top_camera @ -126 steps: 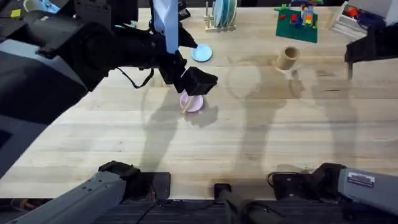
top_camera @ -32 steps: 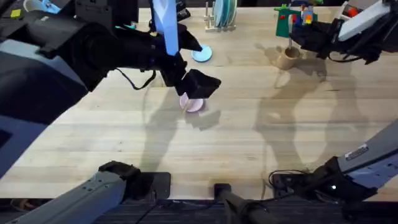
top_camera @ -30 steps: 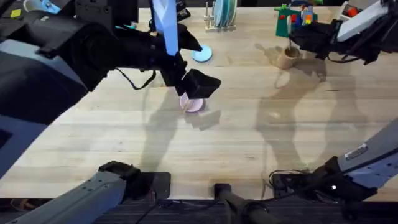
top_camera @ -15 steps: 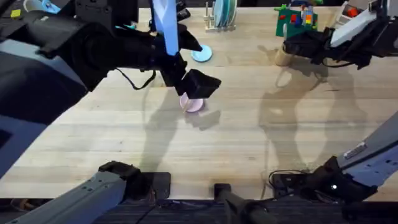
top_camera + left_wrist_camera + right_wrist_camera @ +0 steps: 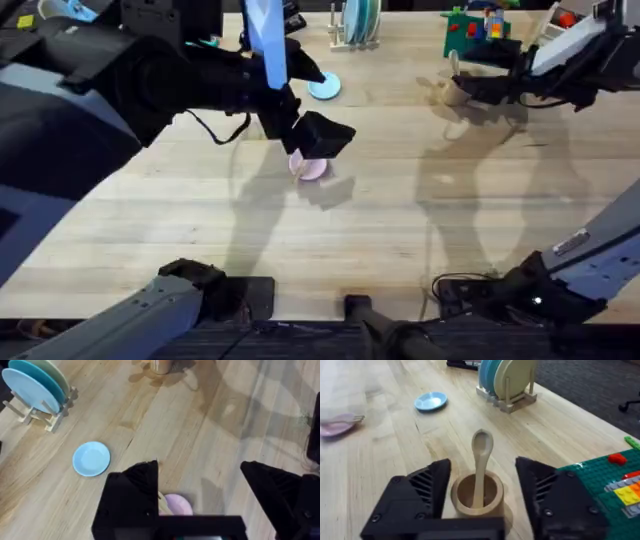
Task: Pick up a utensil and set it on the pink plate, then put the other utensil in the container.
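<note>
The pink plate [image 5: 312,168] lies mid-table with the wooden fork [image 5: 355,419] across it; the left wrist view shows the plate [image 5: 177,505] and a sliver of fork [image 5: 162,502]. My left gripper [image 5: 320,135] hangs open just above it [image 5: 199,465], holding nothing. At the far right the tan container [image 5: 455,92] stands upright with the wooden spoon [image 5: 481,467] in it, bowl end up. My right gripper [image 5: 482,462] is open, one finger on each side of the cup [image 5: 477,492], and its fingers are clear of the spoon. In the overhead view it [image 5: 468,85] sits right beside the cup.
A light blue plate [image 5: 324,86] lies behind the pink one. A wooden rack with upright plates [image 5: 357,25] stands at the back. A green brick baseplate [image 5: 478,38] sits behind the cup. The front half of the table is bare wood.
My right gripper came in from the far right to the cup, and the spoon now stands in the cup with the fingers apart. The left arm has stayed still.
</note>
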